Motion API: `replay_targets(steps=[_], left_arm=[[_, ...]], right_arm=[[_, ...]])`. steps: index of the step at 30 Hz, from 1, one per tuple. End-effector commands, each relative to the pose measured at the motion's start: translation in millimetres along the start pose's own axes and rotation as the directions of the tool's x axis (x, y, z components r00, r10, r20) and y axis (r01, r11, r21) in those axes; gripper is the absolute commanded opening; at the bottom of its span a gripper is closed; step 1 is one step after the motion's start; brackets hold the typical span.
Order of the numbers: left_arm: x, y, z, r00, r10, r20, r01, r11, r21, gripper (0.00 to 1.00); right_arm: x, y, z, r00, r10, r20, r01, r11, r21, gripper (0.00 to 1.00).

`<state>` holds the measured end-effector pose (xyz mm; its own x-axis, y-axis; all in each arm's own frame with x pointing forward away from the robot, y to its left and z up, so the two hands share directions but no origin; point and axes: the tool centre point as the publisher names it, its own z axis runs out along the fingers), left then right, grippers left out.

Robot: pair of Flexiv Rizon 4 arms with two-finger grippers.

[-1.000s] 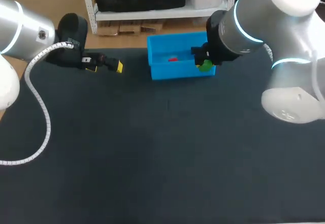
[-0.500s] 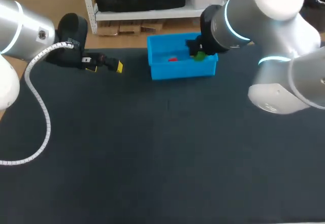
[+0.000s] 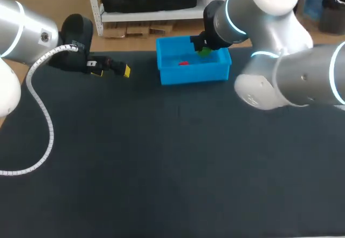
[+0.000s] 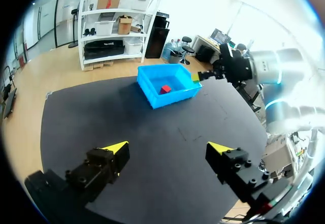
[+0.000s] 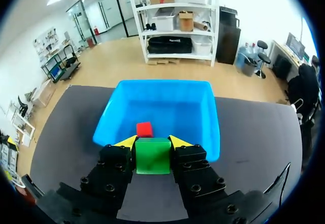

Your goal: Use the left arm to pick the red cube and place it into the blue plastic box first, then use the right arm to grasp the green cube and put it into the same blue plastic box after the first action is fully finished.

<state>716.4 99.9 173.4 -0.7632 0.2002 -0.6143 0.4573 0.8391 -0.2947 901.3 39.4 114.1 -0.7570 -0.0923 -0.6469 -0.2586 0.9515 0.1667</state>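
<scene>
**Stock at the table: red cube boxed, green cube held at the box rim**

Item 1. Blue plastic box (image 3: 194, 76). Set on the far part of the dark table (image 3: 161, 168), a little right of the middle in the head view. It is open-topped and rectangular, and stands upright.

Item 2. Red cube (image 3: 184, 62). It is found inside the blue plastic box, lying on its floor and left of centre in the head view. In the right wrist view it is seen just ahead of the green cube, on the box floor by the near wall. It is touched by neither gripper.

Item 3. Green cube (image 5: 152, 155). It is pinched between the two yellow-tipped fingers of the right gripper (image 5: 152, 141), one finger pressed to each side. In the head view it is seen at the box's far rim, toward the right end. It is held clear of the box floor and apart from the red cube. Whether it hangs fully over the interior cannot be told.

Item 4. Right arm (image 3: 269, 11). It is brought in from the right, with its wrist over the far right corner of the box.

Item 5. Left gripper (image 4: 167, 147). The fingers are spread wide and nothing is held between them. In the head view it is placed to the left of the box, well apart from it, over the far part of the table.

Item 6. Left arm (image 3: 21, 27). It is entered from the left, and a white coiled cable (image 3: 40, 119) is hung along it.
</scene>
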Motion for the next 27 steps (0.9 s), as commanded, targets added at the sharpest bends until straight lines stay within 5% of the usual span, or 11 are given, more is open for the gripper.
replay_targets(steps=[1, 13, 27], left_arm=[[0.5, 1.0, -0.4, 1.000, 0.001, 0.002, -0.001, 1.000, 0.004, 1.00], [0.5, 1.0, -0.4, 1.000, 0.001, 0.002, -0.001, 1.000, 0.004, 1.00], [0.5, 1.0, -0.4, 1.000, 0.001, 0.002, -0.001, 1.000, 0.004, 1.00]], right_arm=[[-15.6, -1.9, 38.0, 0.999, -0.009, -0.053, 0.008, 1.000, -0.013, 0.00], [-21.4, -7.7, 76.6, 0.994, -0.009, -0.109, 0.008, 1.000, -0.008, 0.00], [-17.0, -22.0, 91.1, 0.988, 0.007, -0.153, -0.005, 1.000, 0.014, 0.00]])
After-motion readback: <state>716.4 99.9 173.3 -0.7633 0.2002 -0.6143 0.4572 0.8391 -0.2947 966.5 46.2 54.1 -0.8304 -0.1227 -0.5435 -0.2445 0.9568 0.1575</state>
